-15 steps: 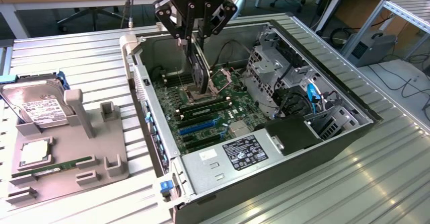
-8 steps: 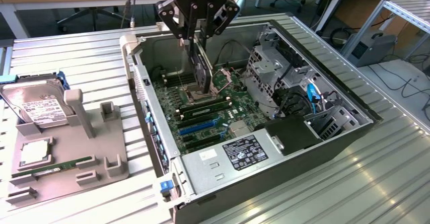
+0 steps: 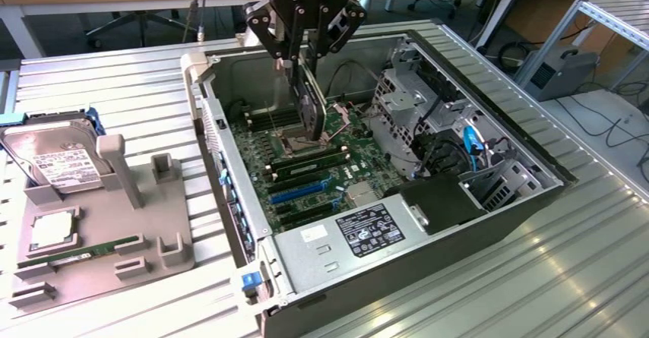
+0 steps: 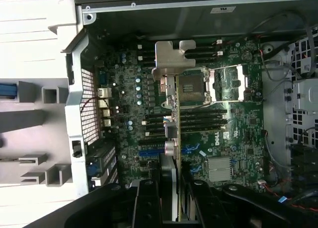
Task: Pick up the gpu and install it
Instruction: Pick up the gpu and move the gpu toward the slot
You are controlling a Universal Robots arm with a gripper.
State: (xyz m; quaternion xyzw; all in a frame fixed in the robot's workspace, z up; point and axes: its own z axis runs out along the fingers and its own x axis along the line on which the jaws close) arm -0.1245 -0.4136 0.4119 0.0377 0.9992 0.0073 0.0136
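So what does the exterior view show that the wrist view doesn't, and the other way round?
The exterior view takes in the surroundings: a hard drive and a memory stick on the grey holder beside the computer case, plus the power supply. The wrist view looks along the card's edge to its silvery bracket and shows connector ports by the case's rear wall. Both show the gripper shut on the gpu, held edge-down above the motherboard.
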